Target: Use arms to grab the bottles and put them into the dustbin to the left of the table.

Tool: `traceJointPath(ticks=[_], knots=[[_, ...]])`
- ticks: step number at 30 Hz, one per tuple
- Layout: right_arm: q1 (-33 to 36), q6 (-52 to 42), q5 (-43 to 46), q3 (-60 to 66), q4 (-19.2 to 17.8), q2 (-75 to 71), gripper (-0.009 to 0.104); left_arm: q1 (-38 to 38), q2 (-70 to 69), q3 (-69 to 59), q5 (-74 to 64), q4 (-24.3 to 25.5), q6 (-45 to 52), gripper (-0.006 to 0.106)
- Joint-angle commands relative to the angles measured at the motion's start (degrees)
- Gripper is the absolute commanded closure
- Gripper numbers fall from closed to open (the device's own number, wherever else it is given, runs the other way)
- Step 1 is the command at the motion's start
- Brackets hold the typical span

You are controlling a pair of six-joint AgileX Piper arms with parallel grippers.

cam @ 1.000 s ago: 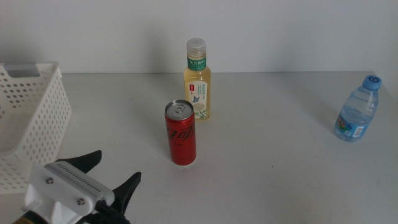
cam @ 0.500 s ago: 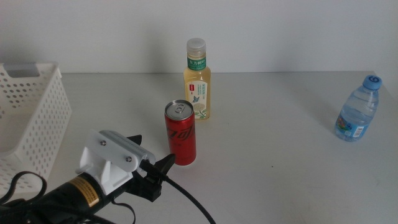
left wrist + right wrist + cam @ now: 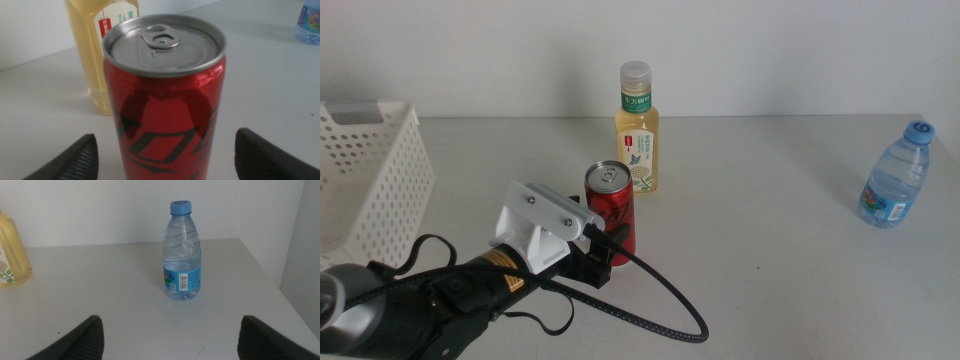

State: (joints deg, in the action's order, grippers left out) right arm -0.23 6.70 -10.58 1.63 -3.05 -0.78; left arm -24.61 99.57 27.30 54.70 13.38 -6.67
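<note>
A light-grey bench (image 3: pixel 770 250) carries three drinks. The left arm (image 3: pixel 430 300) reaches in from the bench's front left corner, and its gripper (image 3: pixel 165 155) sits at a slim red soda can (image 3: pixel 611 213) standing upright near the middle of the bench. In the left wrist view the can fills the space between the two dark fingers (image 3: pixel 75 160), which are spread wide on either side of it and not touching it. Just behind the can, toward the back edge, stands a pale-yellow tea bottle (image 3: pixel 637 128) with a green and white label, upright and close to the can. A small clear water bottle (image 3: pixel 896 176) with a blue cap stands upright near the bench's right edge, well apart from the other two. The right gripper (image 3: pixel 170 340) faces this water bottle from a distance, its fingers (image 3: pixel 80 340) spread apart and empty. A white perforated basket (image 3: pixel 370 190) sits at the bench's left edge.
</note>
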Motion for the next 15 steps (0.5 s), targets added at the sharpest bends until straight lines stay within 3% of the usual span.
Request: traceJointPath(ticks=[1,15], knots=[[-0.25,-0.51,3.99,-0.54,-0.97,-1.21,0.004,-0.32,-0.3,2.59,4.69,-0.3,-1.17,0.007],[-0.25,-0.51,3.99,-0.54,-0.97,-1.21,0.004,-0.32,6.85,9.71,5.6,0.71,-2.77,0.007]])
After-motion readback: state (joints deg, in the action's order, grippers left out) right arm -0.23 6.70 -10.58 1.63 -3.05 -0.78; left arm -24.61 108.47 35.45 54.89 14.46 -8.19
